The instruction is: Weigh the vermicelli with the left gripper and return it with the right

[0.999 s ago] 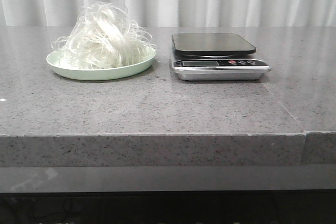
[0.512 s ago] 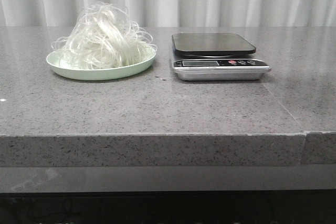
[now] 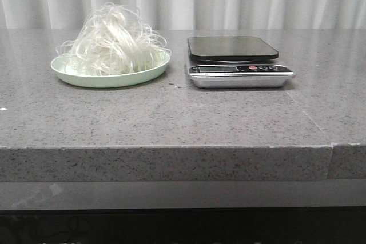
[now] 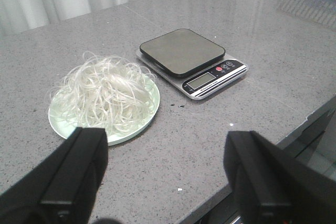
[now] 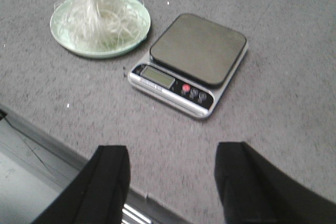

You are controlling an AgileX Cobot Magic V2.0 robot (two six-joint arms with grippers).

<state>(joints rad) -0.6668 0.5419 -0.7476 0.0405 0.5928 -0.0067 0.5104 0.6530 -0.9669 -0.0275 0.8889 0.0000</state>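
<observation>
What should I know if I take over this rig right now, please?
Left gripper: open, empty, back from the plate.
Right gripper: open, empty, near the table edge.
Vermicelli: piled on the plate, left of the scale.
Scale: platform bare.
Done: nothing yet.
Left: left gripper moves the vermicelli onto the scale; right gripper returns it to the plate.

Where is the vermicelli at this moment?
In the front view, the vermicelli lies heaped on the pale green plate, left of the scale.
</observation>
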